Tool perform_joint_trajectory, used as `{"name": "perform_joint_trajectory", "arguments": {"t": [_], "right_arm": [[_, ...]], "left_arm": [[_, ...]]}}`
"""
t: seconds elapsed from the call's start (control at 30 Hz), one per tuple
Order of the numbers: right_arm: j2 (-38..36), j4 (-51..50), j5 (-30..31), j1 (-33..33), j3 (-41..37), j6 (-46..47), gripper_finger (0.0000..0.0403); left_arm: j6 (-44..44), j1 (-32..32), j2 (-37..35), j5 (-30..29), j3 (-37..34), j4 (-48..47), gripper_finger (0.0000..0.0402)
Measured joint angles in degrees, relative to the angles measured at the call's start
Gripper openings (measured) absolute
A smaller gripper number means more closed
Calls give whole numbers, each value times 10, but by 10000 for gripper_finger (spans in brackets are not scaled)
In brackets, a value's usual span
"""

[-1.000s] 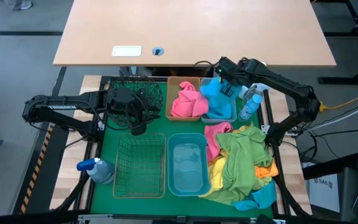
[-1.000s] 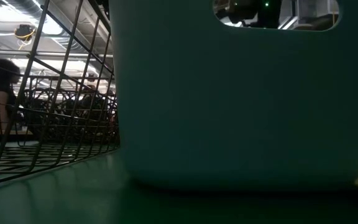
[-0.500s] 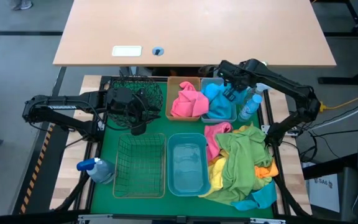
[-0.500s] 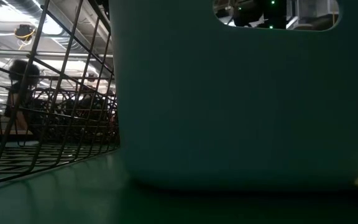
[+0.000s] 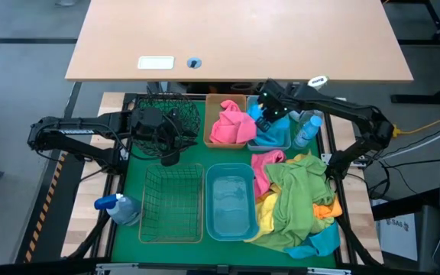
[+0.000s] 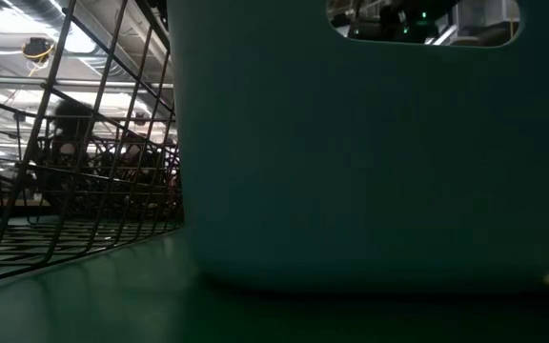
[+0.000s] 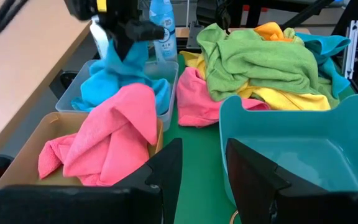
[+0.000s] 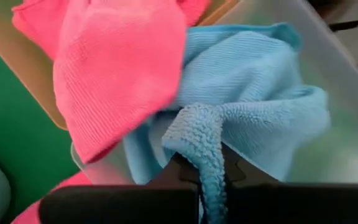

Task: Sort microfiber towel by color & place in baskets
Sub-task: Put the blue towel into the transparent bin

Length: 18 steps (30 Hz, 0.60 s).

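Gripping a blue towel (image 5: 264, 122), the right gripper (image 5: 264, 109) hangs over the pale blue bin (image 5: 284, 142). A pink towel (image 5: 230, 124) fills the amber bin (image 5: 212, 103) beside it. The left gripper (image 5: 169, 156), jaws apart, rests near the green mesh basket (image 5: 189, 107).

A lab workshop — ceiling ducts (image 6: 27, 11), cables (image 5: 418, 130), a robot bench (image 5: 86, 221).

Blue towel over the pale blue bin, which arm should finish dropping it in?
The right. Its gripper is shut on the blue towel directly above the pale blue bin. The left gripper sits open by the green mesh basket, holding nothing.
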Motion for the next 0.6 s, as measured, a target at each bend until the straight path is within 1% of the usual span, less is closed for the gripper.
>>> {"name": "perform_joint_trajectory", "arguments": {"t": [0.13, 0.43, 0.5, 0.6], "right_arm": [[0, 48, -10, 0, -32, 6, 5], [0, 52, -10, 0, -38, 1, 7], [0, 53, -10, 0, -38, -9, 19], [0, 53, -6, -1, -38, -16, 53]], "left_arm": [[0, 0, 0, 0, 0, 0, 119], [0, 0, 0, 0, 0, 0, 119], [0, 0, 0, 0, 0, 0, 119], [0, 0, 0, 0, 0, 0, 119]]}}
